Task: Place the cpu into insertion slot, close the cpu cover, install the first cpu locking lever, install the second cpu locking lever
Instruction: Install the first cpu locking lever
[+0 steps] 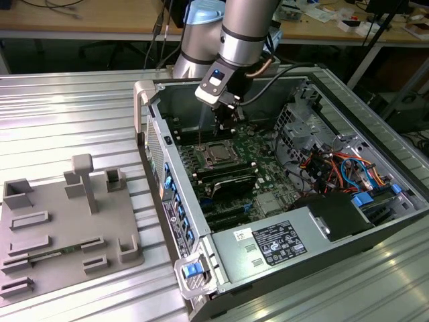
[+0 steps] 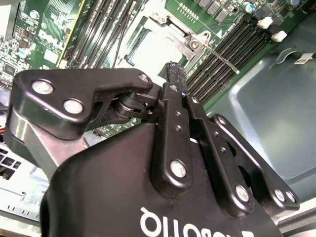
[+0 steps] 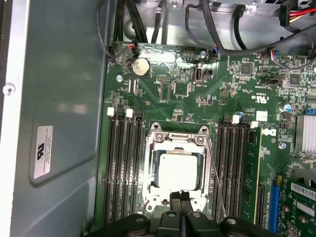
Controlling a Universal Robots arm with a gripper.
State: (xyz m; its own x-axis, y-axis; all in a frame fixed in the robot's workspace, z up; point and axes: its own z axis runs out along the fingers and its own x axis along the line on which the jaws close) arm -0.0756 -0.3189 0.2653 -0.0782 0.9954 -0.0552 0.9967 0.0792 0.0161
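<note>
I'm hovering my gripper (image 3: 180, 198), 2 fingers (image 3: 175, 201) pressed together empty, near the insertion slot (image 3: 148, 195). The cpu (image 3: 177, 169) is sitting inside it under the cpu cover (image 3: 177, 139). The locking lever (image 3: 216, 173) is looking thin, springy and slippery, so I'm judging its free end best for gripping.

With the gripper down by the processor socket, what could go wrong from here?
The shut gripper sits at the edge of the square silvery metal cpu cover; it might slip onto the green circuit board. The thin wire lever beside the long black memory slots could snag.

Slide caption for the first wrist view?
Shut gripper at the edge of the cpu cover, which lies over the seated cpu.
</note>
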